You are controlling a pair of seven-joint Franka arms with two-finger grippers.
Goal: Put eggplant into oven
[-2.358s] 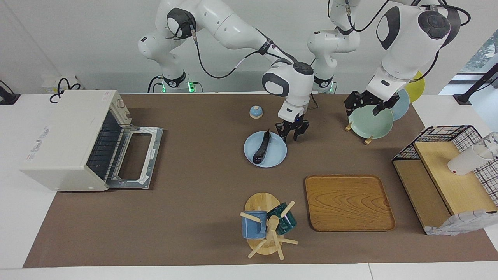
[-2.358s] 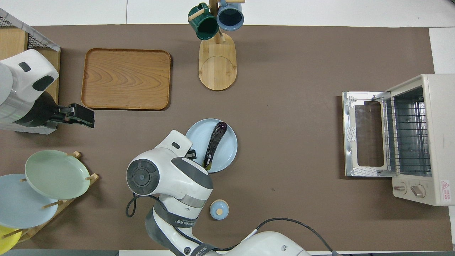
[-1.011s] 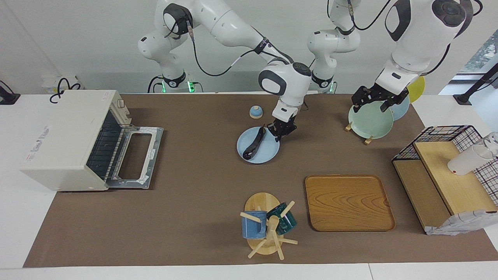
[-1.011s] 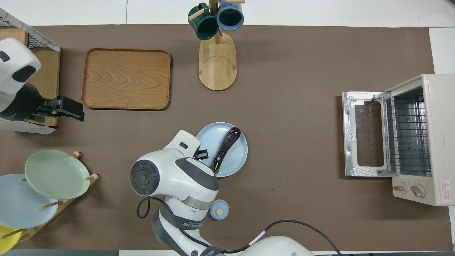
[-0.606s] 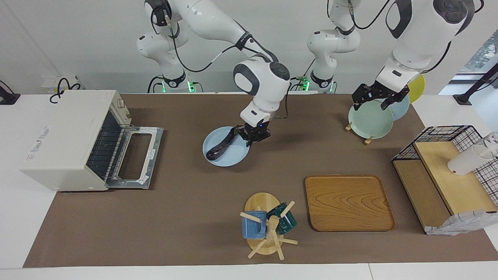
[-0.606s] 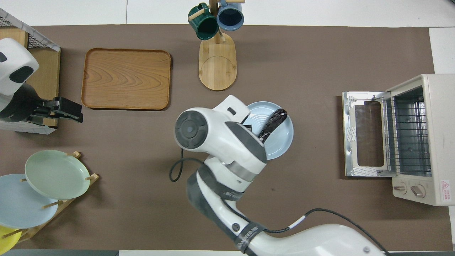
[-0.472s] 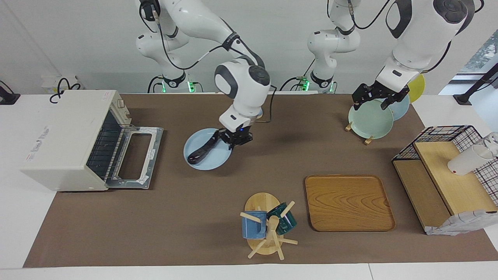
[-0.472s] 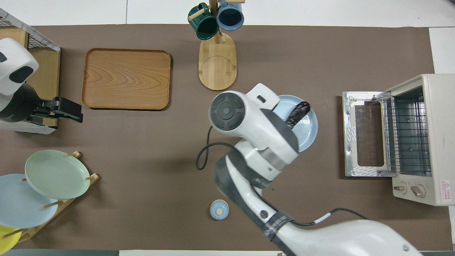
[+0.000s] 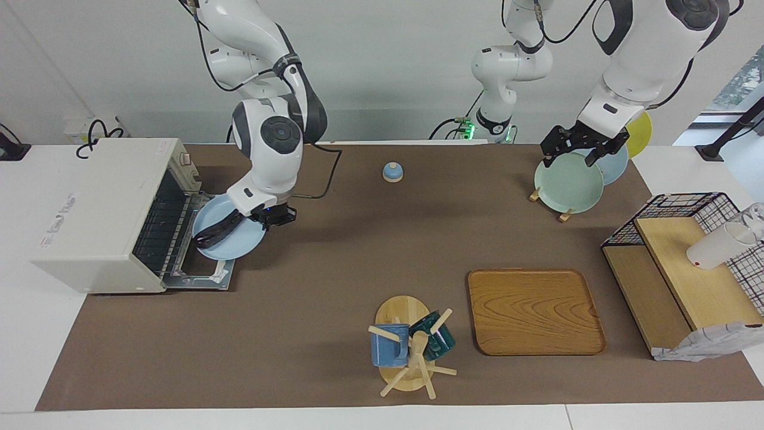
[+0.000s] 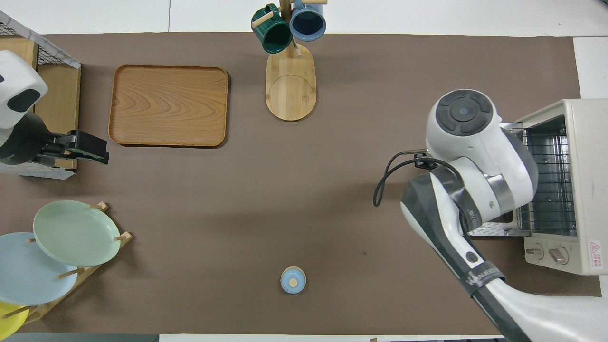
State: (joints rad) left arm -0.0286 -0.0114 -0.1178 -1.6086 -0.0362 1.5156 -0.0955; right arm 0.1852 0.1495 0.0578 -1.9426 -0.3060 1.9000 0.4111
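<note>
The dark purple eggplant [image 9: 215,232] lies on a light blue plate [image 9: 234,243]. My right gripper [image 9: 272,216] is shut on that plate's rim and holds it in the air, tilted, over the oven's dropped-open door [image 9: 202,276]. The eggplant's thick end points at the mouth of the off-white oven [image 9: 101,209], which stands at the right arm's end of the table. In the overhead view the right arm's wrist hides plate and eggplant in front of the oven [image 10: 577,185]. My left gripper [image 9: 578,150] waits open in the air between the wooden tray and the plate rack.
A small blue knobbed lid [image 9: 392,172] sits near the robots. A mug tree [image 9: 412,352] and a wooden tray [image 9: 534,310] lie farther out. The plate rack and a black wire basket shelf [image 9: 686,263] stand at the left arm's end.
My right gripper has carried the plate with the eggplant on it from mid-table toward the right arm's end, to over the oven door. The left arm has barely moved.
</note>
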